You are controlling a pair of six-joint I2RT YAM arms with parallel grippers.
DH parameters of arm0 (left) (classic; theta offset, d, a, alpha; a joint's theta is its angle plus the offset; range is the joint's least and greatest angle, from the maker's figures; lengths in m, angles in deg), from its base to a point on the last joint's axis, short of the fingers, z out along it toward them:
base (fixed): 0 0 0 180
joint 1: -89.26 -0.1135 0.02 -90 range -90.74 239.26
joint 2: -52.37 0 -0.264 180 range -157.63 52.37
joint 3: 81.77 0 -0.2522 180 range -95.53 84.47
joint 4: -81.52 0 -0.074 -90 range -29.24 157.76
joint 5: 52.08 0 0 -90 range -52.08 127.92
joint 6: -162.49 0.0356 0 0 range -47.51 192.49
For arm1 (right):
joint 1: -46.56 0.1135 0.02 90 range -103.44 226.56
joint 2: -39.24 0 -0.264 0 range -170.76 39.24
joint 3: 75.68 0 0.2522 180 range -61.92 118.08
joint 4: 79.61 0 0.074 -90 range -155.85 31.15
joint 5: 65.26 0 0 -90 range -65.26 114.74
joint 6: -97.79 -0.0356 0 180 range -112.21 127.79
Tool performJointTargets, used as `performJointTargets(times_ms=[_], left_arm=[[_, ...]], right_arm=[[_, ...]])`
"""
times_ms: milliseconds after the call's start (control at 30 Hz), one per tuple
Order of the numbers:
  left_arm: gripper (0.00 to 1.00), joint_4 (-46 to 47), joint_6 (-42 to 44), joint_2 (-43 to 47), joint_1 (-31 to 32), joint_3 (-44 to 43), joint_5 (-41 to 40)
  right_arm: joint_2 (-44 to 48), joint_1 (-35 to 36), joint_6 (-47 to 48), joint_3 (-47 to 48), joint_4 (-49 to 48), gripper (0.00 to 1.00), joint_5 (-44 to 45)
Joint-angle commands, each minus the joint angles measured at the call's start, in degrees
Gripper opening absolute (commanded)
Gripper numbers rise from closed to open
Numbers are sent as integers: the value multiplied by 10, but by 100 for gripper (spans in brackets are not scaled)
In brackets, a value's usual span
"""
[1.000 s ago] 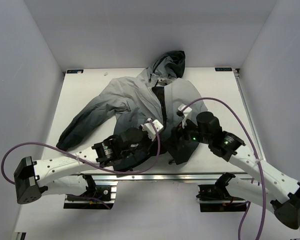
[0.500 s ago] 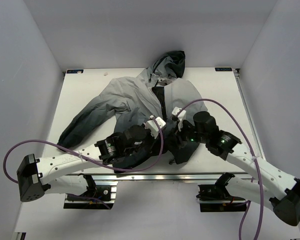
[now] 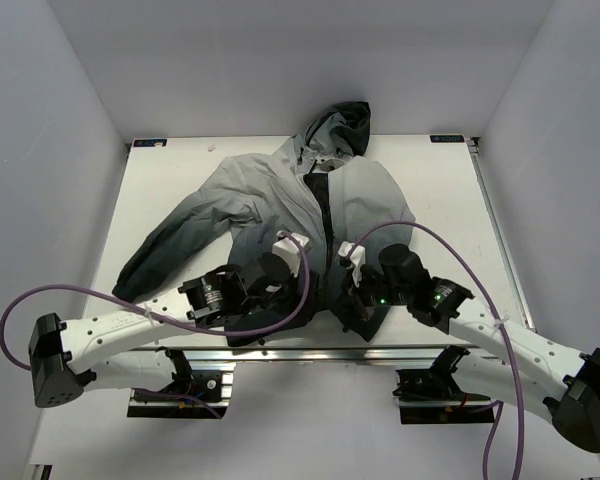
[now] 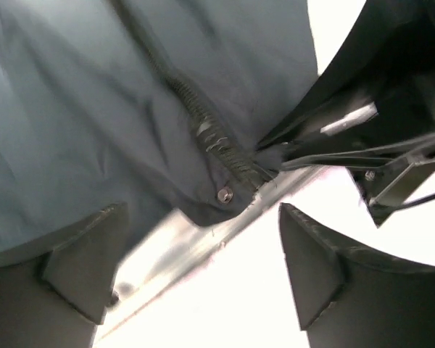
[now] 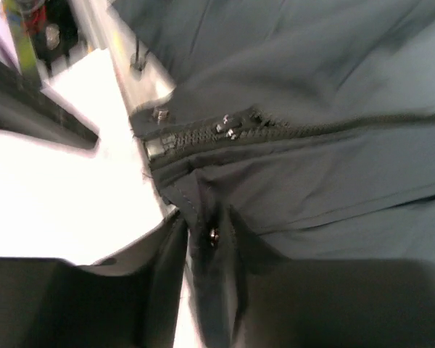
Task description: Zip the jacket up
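Observation:
The jacket [image 3: 280,200] lies flat on the table [image 3: 440,180], hood at the far end and black hem at the near edge. Its dark zipper [image 4: 210,138] ends at the hem beside a metal snap [image 4: 223,194]. My left gripper [image 3: 290,275] hovers over the hem left of the zipper; in the left wrist view it [image 4: 203,239] is open with nothing between its fingers. My right gripper [image 3: 348,292] is at the hem right of the zipper. In the right wrist view it [image 5: 210,246] is shut on a fold of hem fabric carrying a snap [image 5: 214,235], just below the zipper [image 5: 275,130].
The table's metal front rail [image 3: 280,352] runs right under the hem and both grippers. The jacket's left sleeve [image 3: 165,240] stretches toward the table's left side. Purple cables [image 3: 430,215] loop over both arms. White walls enclose the table.
My left gripper has opened and drawn back to the left. My right gripper has moved down and left to the hem and closed on the fabric there.

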Motion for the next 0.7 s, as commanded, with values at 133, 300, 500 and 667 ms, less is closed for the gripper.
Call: performJointTargets(times_ms=[133, 300, 500, 667], left_arm=[[98, 0, -174, -1, -38, 90, 33], [89, 82, -166, -69, -252, 159, 192], [83, 103, -101, -177, -341, 133, 208], [76, 124, -57, -274, -435, 96, 192]], right_arm=[[42, 29, -96, -33, 90, 72, -3], [76, 29, -113, -5, 139, 89, 66], [57, 28, -142, 15, 104, 89, 139], [-8, 24, -121, 61, 68, 89, 167]])
